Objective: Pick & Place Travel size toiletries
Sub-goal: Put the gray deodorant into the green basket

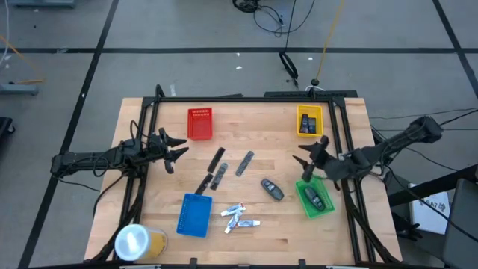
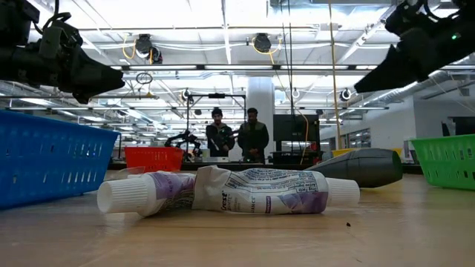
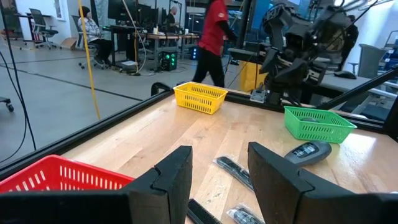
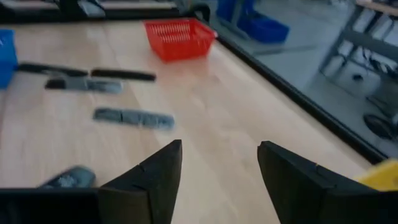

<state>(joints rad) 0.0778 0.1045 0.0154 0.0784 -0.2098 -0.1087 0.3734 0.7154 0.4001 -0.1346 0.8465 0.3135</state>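
The travel size toiletries lie mid-table: several slim dark sticks (image 1: 219, 170), a dark oval piece (image 1: 272, 189) and white tubes (image 1: 239, 217), the tubes lying close in the low view (image 2: 245, 191). Another dark oval piece (image 1: 317, 199) lies in the green tray (image 1: 305, 203). Dark pieces (image 1: 308, 121) lie in the yellow tray (image 1: 301, 128). My left gripper (image 1: 175, 149) hovers open at the table's left side, its fingers (image 3: 177, 171) empty. My right gripper (image 1: 305, 166) hangs open above the table's right side, just beyond the green tray's far end, with nothing between its fingers (image 4: 155, 171).
A red tray (image 1: 199, 124) stands far left and a blue tray (image 1: 194, 214) near left. A large yellowish roll with a white top (image 1: 138, 243) sits at the near left corner. A black frame (image 1: 246, 98) borders the table. People stand in the room beyond (image 2: 236, 137).
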